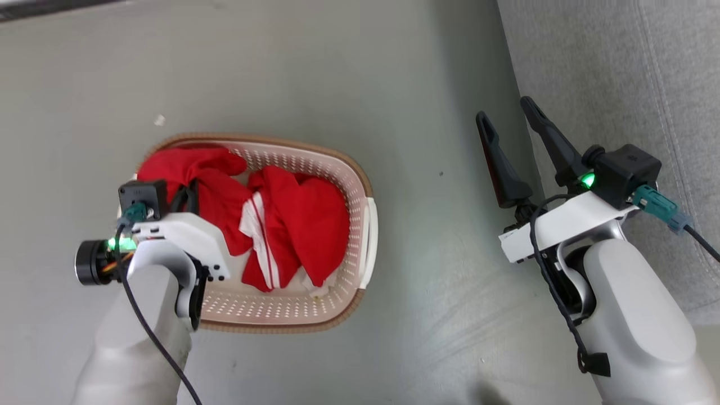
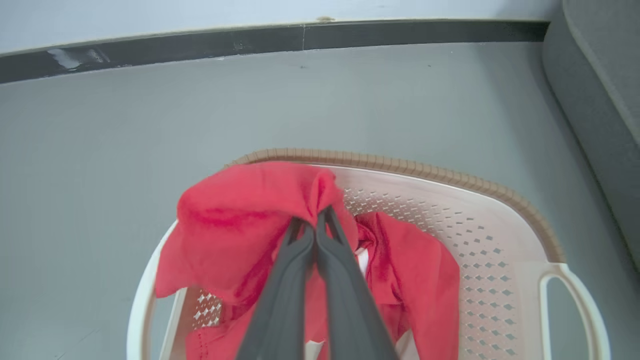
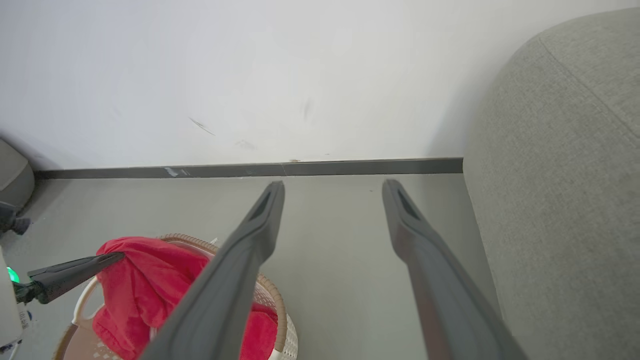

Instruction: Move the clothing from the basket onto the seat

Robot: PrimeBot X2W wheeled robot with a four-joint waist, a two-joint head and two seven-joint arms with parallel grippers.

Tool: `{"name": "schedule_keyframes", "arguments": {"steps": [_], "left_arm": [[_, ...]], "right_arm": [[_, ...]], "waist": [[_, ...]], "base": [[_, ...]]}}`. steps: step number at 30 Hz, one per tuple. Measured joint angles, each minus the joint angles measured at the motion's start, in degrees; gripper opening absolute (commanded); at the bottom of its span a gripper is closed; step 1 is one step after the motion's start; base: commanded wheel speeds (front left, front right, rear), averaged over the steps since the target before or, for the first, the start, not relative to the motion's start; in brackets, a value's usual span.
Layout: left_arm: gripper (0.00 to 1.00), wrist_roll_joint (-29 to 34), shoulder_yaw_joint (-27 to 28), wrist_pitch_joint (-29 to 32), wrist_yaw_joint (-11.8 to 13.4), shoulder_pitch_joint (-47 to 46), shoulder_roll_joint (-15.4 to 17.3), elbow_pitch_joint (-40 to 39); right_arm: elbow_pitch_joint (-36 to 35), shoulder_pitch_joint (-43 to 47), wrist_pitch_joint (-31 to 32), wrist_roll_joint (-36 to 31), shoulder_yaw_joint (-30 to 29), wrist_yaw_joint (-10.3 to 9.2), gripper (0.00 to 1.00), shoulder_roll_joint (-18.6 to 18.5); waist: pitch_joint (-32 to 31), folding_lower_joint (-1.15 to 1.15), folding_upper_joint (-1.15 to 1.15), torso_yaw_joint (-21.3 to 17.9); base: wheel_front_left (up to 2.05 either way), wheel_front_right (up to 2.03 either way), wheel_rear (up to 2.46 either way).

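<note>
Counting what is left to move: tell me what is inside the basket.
The basket holds red clothing with white stripes, heaped; the left gripper is shut on one fold. Its bare perforated side wall shows beside the heap. Anything beneath the heap is covered.

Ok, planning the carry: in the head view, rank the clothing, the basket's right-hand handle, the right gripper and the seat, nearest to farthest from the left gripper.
1. The clothing: clamped in the left gripper.
2. The basket handle: on the basket's right side.
3. The right gripper and the seat: far right, too close to call.
</note>
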Motion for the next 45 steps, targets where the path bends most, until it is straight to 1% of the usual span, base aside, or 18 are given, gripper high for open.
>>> {"name": "schedule_keyframes", "arguments": {"steps": [1, 3, 5, 8, 14, 18, 20, 22, 25, 32, 38, 45], "left_arm": [[0.00, -0.4, 0.1, -0.6, -0.4, 0.5, -0.1, -0.1], [0.00, -0.9, 0.3, -1.6, -0.5, 1.3, -0.3, -0.3], [0.00, -1.3, 0.2, -2.9, -1.7, 2.4, -0.4, -0.7], [0.00, -1.4, -0.3, -3.1, -3.0, 3.4, -0.5, -1.1], [0.00, -1.6, -1.1, -4.4, -4.0, 5.4, -0.6, -2.5], [0.00, -1.8, -1.8, -4.9, -5.2, 6.6, -0.7, -3.8], [0.00, -1.9, -2.1, -4.9, -6.0, 7.1, -0.7, -4.7], [0.00, -1.9, -3.1, -5.0, -6.0, 7.9, -0.8, -5.8], [0.00, -1.7, -3.9, -5.4, -6.8, 8.9, -0.8, -6.8], [0.00, -1.7, -5.5, -5.5, -8.1, 10.3, -0.8, -9.6], [0.00, -1.6, -7.4, -5.5, -8.5, 10.8, -0.8, -11.2], [0.00, -1.4, -10.1, -5.5, -9.1, 12.4, -0.7, -13.4]], "right_arm": [[0.1, 0.2, 0.0, -0.3, -0.2, 0.00, 1.00, 0.0], [0.3, 0.9, 0.0, -0.7, -0.7, 0.00, 1.00, 0.0], [0.7, 2.3, 0.0, -0.8, -1.2, 0.00, 1.00, -0.4], [0.9, 3.4, 0.0, -1.1, -1.4, 0.00, 1.00, -1.0], [1.7, 5.9, 0.0, -1.8, -1.4, 0.00, 1.00, -1.6], [2.0, 7.6, 0.0, -1.8, -0.6, 0.00, 1.00, -1.8], [2.1, 8.3, 0.0, -1.8, 0.4, 0.00, 1.00, -1.8], [2.1, 9.0, 0.0, -1.8, 2.2, 0.00, 1.00, -1.9], [2.1, 9.6, 0.0, -1.8, 4.4, 0.00, 1.00, -1.9], [1.9, 10.4, 0.0, -1.8, 8.0, 0.00, 1.00, -2.0], [2.0, 11.5, 0.0, -1.6, 13.6, 0.00, 1.00, -1.9], [2.2, 11.6, 0.0, -0.9, 18.6, 0.00, 1.00, -2.3]], "waist": [[-0.6, 0.00, 0.00, 0.3], [-2.0, 0.00, 0.00, 0.9], [-4.0, 0.00, 0.00, 1.7], [-6.2, 0.00, 0.00, 2.5], [-10.6, 0.00, 0.00, 4.2], [-13.4, 0.00, 0.00, 5.2], [-14.8, 0.00, 0.00, 5.8], [-16.9, 0.00, 0.00, 6.5], [-18.9, 0.00, 0.00, 7.3], [-23.5, 0.00, 0.00, 8.8], [-27.0, 0.00, 0.00, 9.8], [-30.6, 0.00, 0.00, 10.7]], "base": [[0.00, 0.00, 0.00], [0.00, 0.00, 0.00], [0.00, 0.00, 0.00], [0.00, 0.00, 0.00], [0.00, 0.00, 0.00], [0.00, 0.00, 0.00], [0.00, 0.00, 0.00], [0.00, 0.00, 0.00], [0.00, 0.00, 0.00], [0.00, 0.00, 0.00], [0.00, 0.00, 0.00], [0.00, 0.00, 0.00]]}}
